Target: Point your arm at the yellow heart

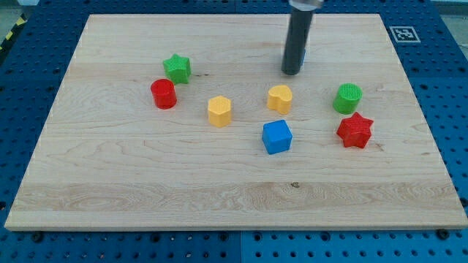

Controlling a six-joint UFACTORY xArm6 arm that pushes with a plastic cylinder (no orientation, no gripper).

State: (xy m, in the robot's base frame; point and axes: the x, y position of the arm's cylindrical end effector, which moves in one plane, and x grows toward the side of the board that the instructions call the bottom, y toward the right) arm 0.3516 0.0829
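The yellow heart (279,98) lies near the middle of the wooden board (110,190). My tip (292,72) is at the end of the dark rod that comes down from the view's top. It stands just above and slightly right of the heart, a small gap apart, not touching it. A yellow hexagon block (219,111) lies to the heart's left. A blue cube (277,136) lies just below the heart.
A green star (177,68) and a red cylinder (164,94) sit at the left. A green cylinder (348,98) and a red star (355,130) sit at the right. A blue pegboard table (453,109) surrounds the board.
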